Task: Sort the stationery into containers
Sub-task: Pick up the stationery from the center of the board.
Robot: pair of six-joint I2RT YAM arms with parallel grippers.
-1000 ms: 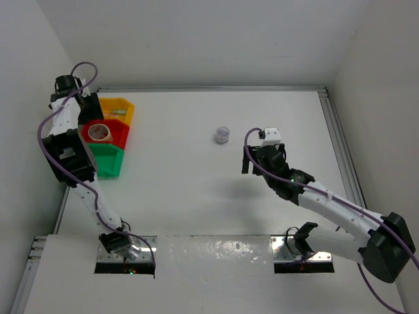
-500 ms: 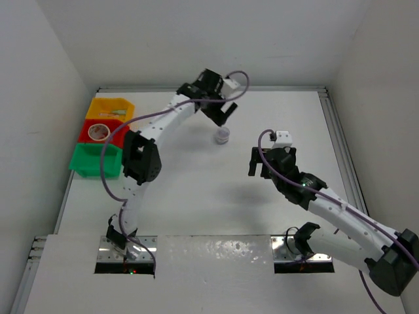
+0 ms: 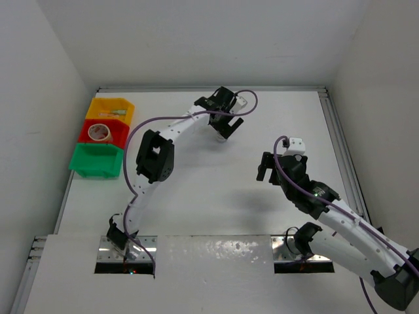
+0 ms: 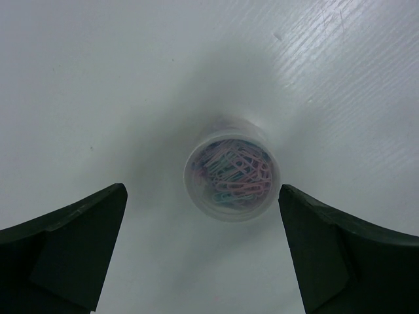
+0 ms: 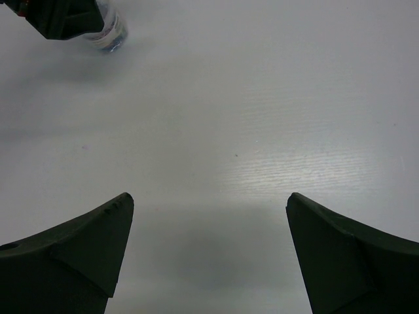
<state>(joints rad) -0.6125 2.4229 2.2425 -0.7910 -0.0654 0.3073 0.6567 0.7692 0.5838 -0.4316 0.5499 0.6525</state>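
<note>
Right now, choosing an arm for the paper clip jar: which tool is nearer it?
Left. The left tool hangs open directly over the paper clip jar, a finger on each side. The right tool, also open, is off to the jar's right, well apart.

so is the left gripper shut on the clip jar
No, the left gripper is open, its fingers well clear of the clip jar.

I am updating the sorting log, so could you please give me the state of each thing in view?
Jar: upright, holding paper clips, ungripped.
Left fingers: open, flanking the jar, not touching.
Right fingers: open, empty.
Yellow bin: holds small items.
Red bin: holds a tape roll.
Green bin: looks empty.
</note>
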